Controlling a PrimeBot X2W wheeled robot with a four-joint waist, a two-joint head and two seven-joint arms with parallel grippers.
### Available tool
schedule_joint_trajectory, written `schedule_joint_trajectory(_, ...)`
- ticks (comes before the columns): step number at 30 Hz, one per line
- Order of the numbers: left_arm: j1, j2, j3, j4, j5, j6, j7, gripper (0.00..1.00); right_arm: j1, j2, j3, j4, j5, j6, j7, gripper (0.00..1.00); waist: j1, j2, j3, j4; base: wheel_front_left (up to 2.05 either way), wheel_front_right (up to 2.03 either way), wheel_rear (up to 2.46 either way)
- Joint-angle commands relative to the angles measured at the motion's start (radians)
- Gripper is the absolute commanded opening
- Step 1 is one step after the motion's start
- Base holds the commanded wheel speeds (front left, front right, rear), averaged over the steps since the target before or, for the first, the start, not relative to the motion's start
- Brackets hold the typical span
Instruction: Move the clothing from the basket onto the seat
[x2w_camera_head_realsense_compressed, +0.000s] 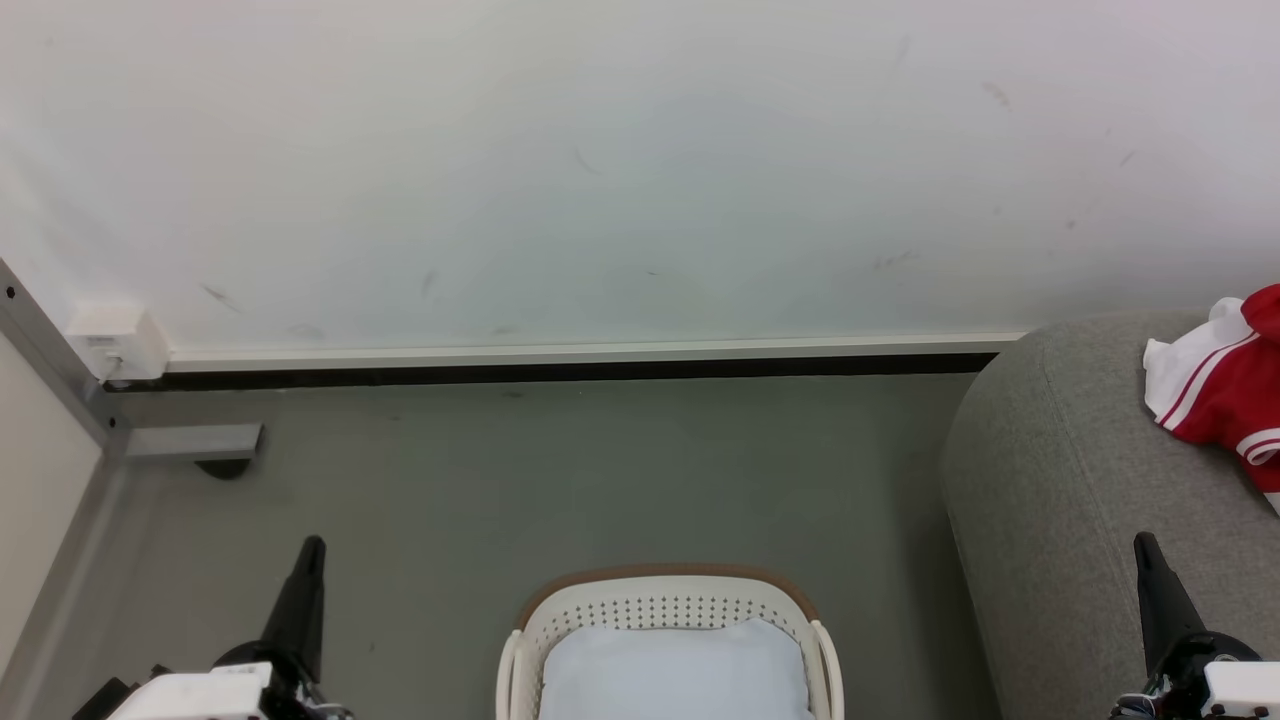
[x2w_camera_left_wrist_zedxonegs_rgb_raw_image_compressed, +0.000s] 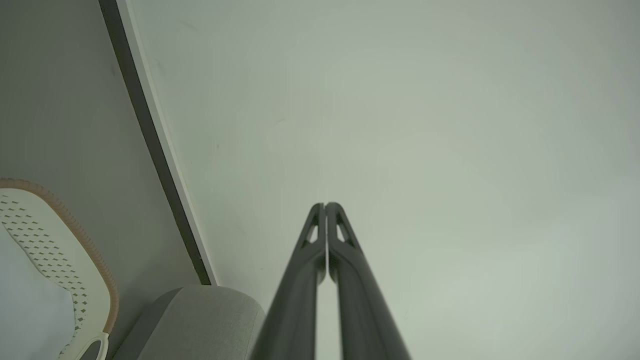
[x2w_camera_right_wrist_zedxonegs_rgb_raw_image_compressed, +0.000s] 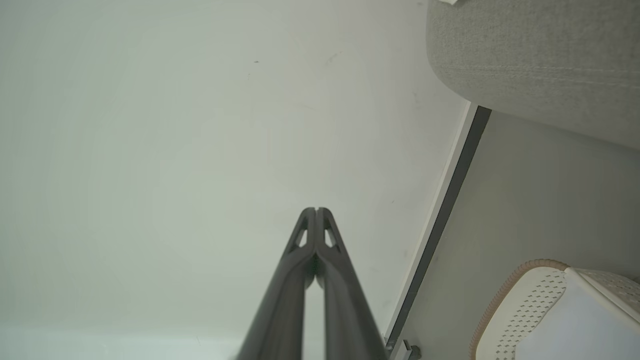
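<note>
The left gripper (x2w_camera_left_wrist_zedxonegs_rgb_raw_image_compressed: 325, 207) rises from the bottom centre of the frame, its two dark fingers pressed together at the tips with nothing between them. Behind it a pale wall (x2w_camera_left_wrist_zedxonegs_rgb_raw_image_compressed: 425, 125) takes up the centre and right. A dark skirting strip (x2w_camera_left_wrist_zedxonegs_rgb_raw_image_compressed: 150, 135) runs diagonally from the top left down to the grey sofa (x2w_camera_left_wrist_zedxonegs_rgb_raw_image_compressed: 200, 325) arm at the bottom. Left of the strip lies grey floor (x2w_camera_left_wrist_zedxonegs_rgb_raw_image_compressed: 55, 100). At the lower left sits the basket (x2w_camera_left_wrist_zedxonegs_rgb_raw_image_compressed: 60, 250), brown-rimmed and perforated, with a pale cloth (x2w_camera_left_wrist_zedxonegs_rgb_raw_image_compressed: 25, 320) inside.
</note>
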Motion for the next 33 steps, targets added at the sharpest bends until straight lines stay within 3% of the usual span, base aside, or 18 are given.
schedule_joint_trajectory(1,-0.009,0.002,0.002,-0.004,-0.013,-0.004,0.004,0.00,-0.012,-0.007,-0.004,-0.005,0.001,-0.002,0.003,0.00,-0.0001,0.0000,0.000,0.000,0.00,0.00,0.00)
schedule_joint_trajectory(33,-0.009,0.002,0.002,-0.004,-0.014,-0.004,0.004,0.00,-0.012,-0.007,-0.004,-0.005,0.001,-0.002,0.003,0.00,-0.0001,0.0000,0.000,0.000,0.00,0.00,0.00)
